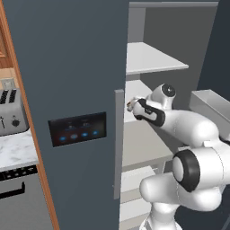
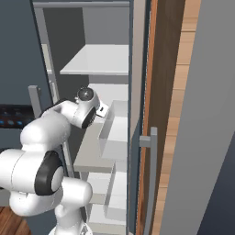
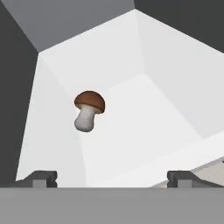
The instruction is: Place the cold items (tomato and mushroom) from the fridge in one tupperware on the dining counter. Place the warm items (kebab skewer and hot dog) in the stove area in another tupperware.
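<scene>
The fridge [image 1: 67, 81] stands open, its dark blue-grey door swung to the right; the left door has a panel of blue lights [image 1: 78, 129]. My arm reaches onto a white middle shelf [image 1: 134, 114]. A mushroom [image 3: 89, 110] with a brown cap and a pale stem stands on the white shelf floor, ahead of my gripper [image 3: 111, 177] and a little to its left. The gripper is open, its fingertips [image 3: 41, 177] set wide apart with nothing between them, well short of the mushroom. The tomato, both tupperware trays, the kebab skewer and the hot dog are out of view.
A higher white shelf [image 1: 152, 60] hangs above my hand. A grey door bin [image 1: 211, 105] juts out at the right, close to my forearm. Left of the fridge a toaster [image 1: 11, 112] sits on a marble worktop [image 1: 15, 150]. A wooden panel [image 2: 167, 114] borders the fridge's right side.
</scene>
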You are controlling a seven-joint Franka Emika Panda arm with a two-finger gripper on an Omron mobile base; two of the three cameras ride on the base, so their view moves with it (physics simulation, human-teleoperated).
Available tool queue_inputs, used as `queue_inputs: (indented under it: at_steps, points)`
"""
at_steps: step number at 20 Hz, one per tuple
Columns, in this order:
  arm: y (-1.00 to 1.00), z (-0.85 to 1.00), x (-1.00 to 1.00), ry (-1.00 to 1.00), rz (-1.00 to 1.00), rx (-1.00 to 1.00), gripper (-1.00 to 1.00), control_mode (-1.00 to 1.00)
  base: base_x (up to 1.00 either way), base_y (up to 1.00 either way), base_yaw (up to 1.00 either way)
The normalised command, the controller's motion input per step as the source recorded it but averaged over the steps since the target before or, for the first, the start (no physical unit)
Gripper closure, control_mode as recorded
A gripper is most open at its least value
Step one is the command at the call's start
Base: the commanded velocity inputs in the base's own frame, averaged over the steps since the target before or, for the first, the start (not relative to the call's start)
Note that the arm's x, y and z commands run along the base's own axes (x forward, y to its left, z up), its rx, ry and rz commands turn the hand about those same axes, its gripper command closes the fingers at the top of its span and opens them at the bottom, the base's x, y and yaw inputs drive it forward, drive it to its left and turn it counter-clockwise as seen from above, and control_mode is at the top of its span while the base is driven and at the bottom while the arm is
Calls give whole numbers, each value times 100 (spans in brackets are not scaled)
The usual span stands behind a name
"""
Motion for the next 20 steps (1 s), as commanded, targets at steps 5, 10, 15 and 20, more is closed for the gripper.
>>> queue_inputs:
  at_steps: [5,10,15,20]
  points:
    - [9,0,37,6,-3,0,-100,-100,0,0,0]
    - [9,-2,28,-1,0,0,-100,-100,0,0,0]
    - [3,-8,18,-8,0,-5,-100,-100,0,0,0]
    - [0,-4,31,0,0,-5,-100,-100,0,0,0]
